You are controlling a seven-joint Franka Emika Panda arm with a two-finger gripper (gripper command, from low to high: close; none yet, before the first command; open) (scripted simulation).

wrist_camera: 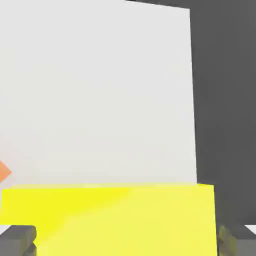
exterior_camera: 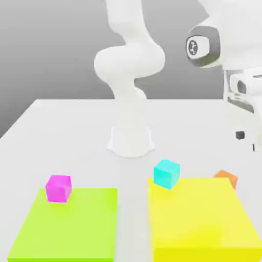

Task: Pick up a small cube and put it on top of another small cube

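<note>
The small orange cube (exterior_camera: pixel 226 178) sits on the white table just behind the far right corner of a yellow slab (exterior_camera: pixel 199 217). A sliver of the orange cube (wrist_camera: pixel 3 171) shows at the edge of the hand view. The magenta-pink cube (exterior_camera: pixel 58 188) rests on the far left corner of a lime-green slab (exterior_camera: pixel 66 225). My gripper (exterior_camera: pixel 247 142) hangs high at the exterior view's right, above and a little right of the orange cube. In the hand view its fingertips (wrist_camera: pixel 19 240) stand wide apart, so the gripper (wrist_camera: pixel 122 242) is open and holds nothing.
A cyan cube (exterior_camera: pixel 166 173) sits at the yellow slab's far left corner. The arm's white base (exterior_camera: pixel 130 140) stands mid-table behind the slabs. The yellow slab (wrist_camera: pixel 115 215) lies below the hand. The table's (exterior_camera: pixel 61 128) edge runs along the exterior view's left.
</note>
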